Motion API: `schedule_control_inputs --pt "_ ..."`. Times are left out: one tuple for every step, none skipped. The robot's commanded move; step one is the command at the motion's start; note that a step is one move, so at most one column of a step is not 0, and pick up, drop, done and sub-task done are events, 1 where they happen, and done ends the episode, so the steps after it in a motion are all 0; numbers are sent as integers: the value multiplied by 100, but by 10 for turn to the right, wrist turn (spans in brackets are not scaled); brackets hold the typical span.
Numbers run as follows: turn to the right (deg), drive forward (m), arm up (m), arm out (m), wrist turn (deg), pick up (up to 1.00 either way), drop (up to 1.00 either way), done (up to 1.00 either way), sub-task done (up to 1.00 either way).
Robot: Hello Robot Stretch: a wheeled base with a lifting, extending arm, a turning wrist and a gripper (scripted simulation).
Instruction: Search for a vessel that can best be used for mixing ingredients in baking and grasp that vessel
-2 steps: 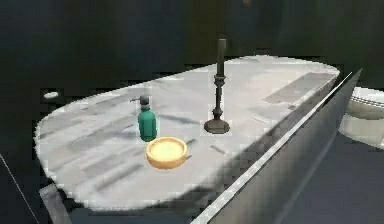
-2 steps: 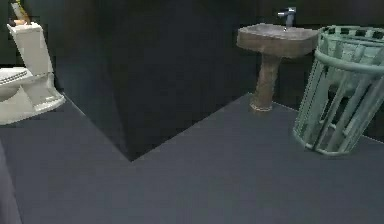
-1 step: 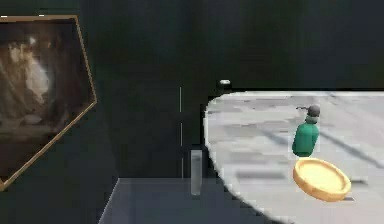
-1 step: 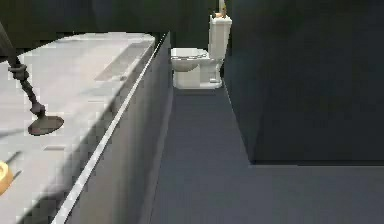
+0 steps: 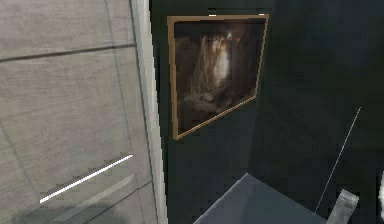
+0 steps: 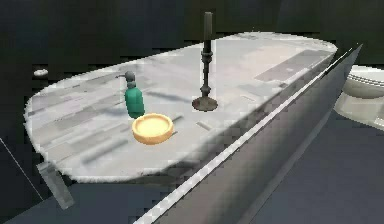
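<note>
Where the dispenser (image 6: 133, 96) stands, a bowl (image 6: 153, 128) sits near.

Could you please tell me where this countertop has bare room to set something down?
The countertop is bare from the candlestick out to its rounded end near the toilet, and again at the arm side view's left, beyond the green soap dispenser. It is crowded mid-counter, where dispenser, yellow bowl and candlestick cluster.
</note>
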Motion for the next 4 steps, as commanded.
schedule_control_inputs --pt "0 0 50 0 0 0 0 0 0" --pt "0 0 38 0 0 0 0 0 0" --pt "0 0 0 26 0 0 0 0 0" --pt "0 0 0 0 450 0 0 0 0"
